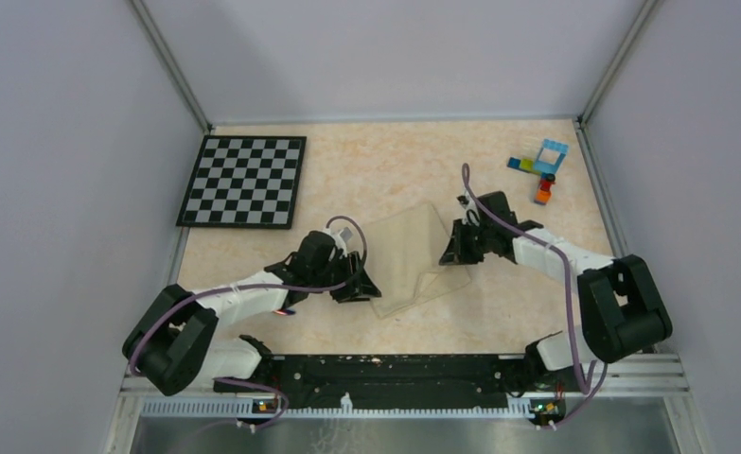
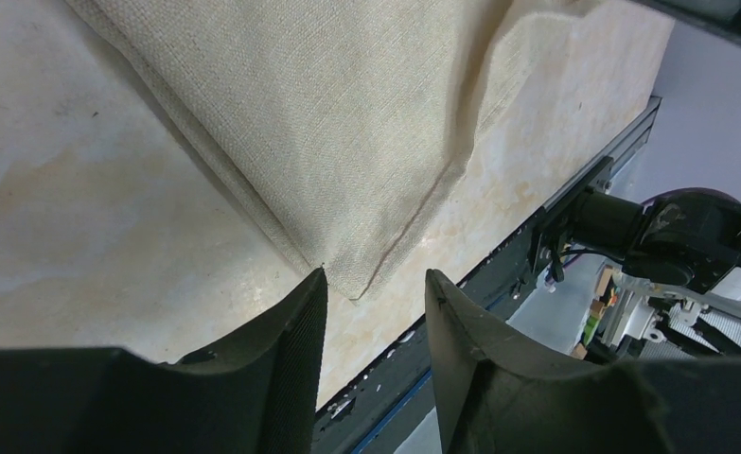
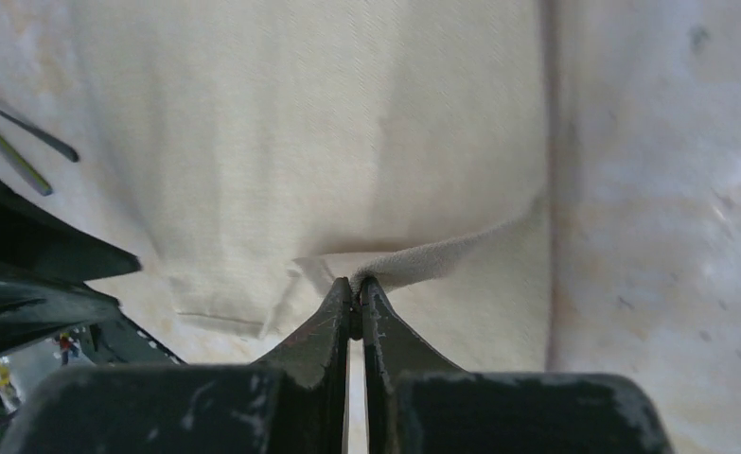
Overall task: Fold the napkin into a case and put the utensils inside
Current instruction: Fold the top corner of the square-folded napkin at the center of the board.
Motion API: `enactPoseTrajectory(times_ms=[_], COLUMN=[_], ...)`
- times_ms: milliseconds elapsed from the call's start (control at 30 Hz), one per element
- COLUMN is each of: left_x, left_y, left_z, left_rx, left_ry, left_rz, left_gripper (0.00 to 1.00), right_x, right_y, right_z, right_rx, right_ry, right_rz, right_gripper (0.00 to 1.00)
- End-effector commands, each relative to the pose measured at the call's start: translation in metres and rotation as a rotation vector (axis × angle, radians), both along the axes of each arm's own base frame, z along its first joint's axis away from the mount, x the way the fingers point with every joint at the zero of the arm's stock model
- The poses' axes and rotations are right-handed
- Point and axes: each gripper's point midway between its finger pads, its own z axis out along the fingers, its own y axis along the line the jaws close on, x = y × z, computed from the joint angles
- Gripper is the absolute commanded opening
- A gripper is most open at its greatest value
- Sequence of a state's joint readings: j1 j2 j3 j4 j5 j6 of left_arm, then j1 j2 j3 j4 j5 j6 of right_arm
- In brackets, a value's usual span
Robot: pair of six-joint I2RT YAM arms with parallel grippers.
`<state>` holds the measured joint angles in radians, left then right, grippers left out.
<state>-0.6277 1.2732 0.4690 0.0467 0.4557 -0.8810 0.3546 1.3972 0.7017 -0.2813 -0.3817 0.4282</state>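
Observation:
The cream-beige napkin (image 1: 412, 257) lies partly folded in the middle of the table. In the left wrist view its near corner (image 2: 352, 279) lies flat just ahead of my left gripper (image 2: 376, 284). That gripper is open, and nothing is between its fingers. My right gripper (image 3: 356, 284) is shut on a raised fold of the napkin (image 3: 347, 142) at the cloth's right side (image 1: 456, 248). Two slim dark utensils (image 3: 21, 142) show at the far left of the right wrist view, beside the cloth. No finished case shows.
A black-and-white chequered board (image 1: 243, 180) lies at the back left. Small coloured toy bricks (image 1: 541, 168) sit at the back right. The table's front rail (image 2: 537, 227) runs close in front of the napkin's near corner. Walls enclose the table on three sides.

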Motion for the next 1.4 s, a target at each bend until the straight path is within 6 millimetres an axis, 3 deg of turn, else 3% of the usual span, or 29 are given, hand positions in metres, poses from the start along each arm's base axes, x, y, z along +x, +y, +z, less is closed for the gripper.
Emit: enactPoseTrajectory(times_ms=[0, 133, 300, 433, 600, 800, 967, 1167, 1367], left_x=[-0.007, -0.017, -0.025, -0.030, -0.037, -0.042, -0.045, -0.041, -0.017], left_y=[-0.003, 0.003, 0.008, 0.004, 0.008, 0.017, 0.026, 0.044, 0.063], left_z=[-0.010, -0.019, -0.027, -0.031, -0.040, -0.050, -0.047, -0.036, -0.006], left_rx=[0.016, 0.051, 0.066, 0.048, 0.070, 0.104, 0.093, 0.140, 0.158], left_ry=[0.014, 0.041, 0.059, 0.088, 0.103, 0.118, 0.099, 0.050, -0.002], left_rz=[-0.030, -0.020, -0.011, -0.017, -0.017, 0.002, 0.051, 0.122, 0.190], left_gripper=[0.46, 0.43, 0.47, 0.44, 0.44, 0.47, 0.47, 0.60, 0.68], right_x=[0.026, 0.036, 0.041, 0.048, 0.053, 0.064, 0.072, 0.073, 0.079], right_y=[0.046, 0.083, 0.134, 0.170, 0.199, 0.216, 0.222, 0.231, 0.237], right_z=[0.028, 0.038, 0.046, 0.045, 0.037, 0.030, 0.024, 0.020, 0.018], right_rx=[0.093, 0.140, 0.205, 0.264, 0.310, 0.350, 0.361, 0.369, 0.375], right_ry=[-0.092, -0.089, -0.087, -0.071, -0.044, -0.040, -0.036, -0.024, -0.021], right_rz=[0.133, 0.238, 0.359, 0.411, 0.439, 0.415, 0.397, 0.408, 0.400], right_gripper=[0.00, 0.00, 0.00, 0.00, 0.00, 0.00, 0.00, 0.00, 0.00])
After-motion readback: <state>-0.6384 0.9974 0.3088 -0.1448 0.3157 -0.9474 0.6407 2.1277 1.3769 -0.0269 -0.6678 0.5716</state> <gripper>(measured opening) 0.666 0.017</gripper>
